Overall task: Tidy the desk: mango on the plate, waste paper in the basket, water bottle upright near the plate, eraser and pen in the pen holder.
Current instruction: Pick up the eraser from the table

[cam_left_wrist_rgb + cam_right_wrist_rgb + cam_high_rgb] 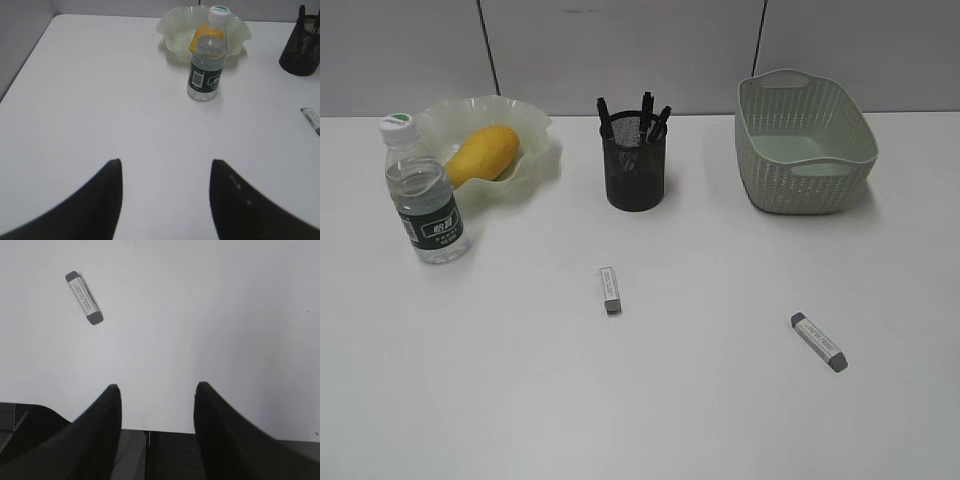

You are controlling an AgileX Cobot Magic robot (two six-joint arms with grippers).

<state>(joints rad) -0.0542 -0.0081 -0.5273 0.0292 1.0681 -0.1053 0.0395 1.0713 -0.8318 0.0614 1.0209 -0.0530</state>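
The yellow-orange mango (pixel 485 150) lies in the wavy-rimmed plate (pixel 535 165) at the back left. Just in front of it the water bottle (pixel 423 192) stands upright. The black mesh pen holder (pixel 635 170) holds several dark pens (pixel 647 108). One eraser (pixel 610 288) lies mid-desk and another eraser (pixel 819 341) lies front right. My left gripper (pixel 165 162) hangs open over bare desk, well short of the bottle (pixel 206 65). Open too, my right gripper (pixel 157 386) is at the desk's near edge, the eraser (pixel 84 298) ahead to its left. The waste paper is out of view.
The pale green basket (pixel 805 165) stands at the back right. A grey partition wall runs behind the desk (pixel 720 400). Neither arm shows in the exterior view. A dark surface lies below the desk's edge in the right wrist view.
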